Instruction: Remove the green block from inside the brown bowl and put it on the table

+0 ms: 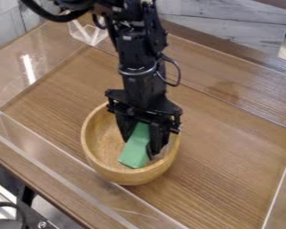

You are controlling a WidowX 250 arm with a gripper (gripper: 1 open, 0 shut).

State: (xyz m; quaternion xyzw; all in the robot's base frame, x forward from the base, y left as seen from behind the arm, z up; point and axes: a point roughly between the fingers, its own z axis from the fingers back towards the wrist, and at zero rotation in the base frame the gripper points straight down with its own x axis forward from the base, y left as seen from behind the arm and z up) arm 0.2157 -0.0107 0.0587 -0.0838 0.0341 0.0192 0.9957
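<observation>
View: the single camera, looking down at the counter from one corner.
End effector [146,134]: pointing straight down into the bowl at lower centre of the frame, its jaws closed onto the upper end of the green block.
Green block [139,148]: tilted, upper end between the jaws, lower end down near the bowl floor towards the lower left; whether that end touches the wood is hard to tell from this angle.
Brown bowl [100,152]: sits on the counter at lower centre, its near rim close to the clear plastic wall [38,174] along the lower-left edge.
Counter [235,98]: open wood-grain surface to the right and upper left of the bowl, free for a set-down.
Stage: the block is gripped but, by my judgement, not yet clear of the rim.
Risk, slipping: the hold is on one end of a long flat bar, so the bar could pivot or slide out between the jaws and drop back in.
Risk, snagging: if the arm moves sideways before the low end is above the rim, the block could catch the bowl wall.
Risk, dragging the bowl: a caught block could tip or shove the bowl towards the plastic wall.
Risk, placement: a tilted bar released high could bounce or land on edge.
</observation>
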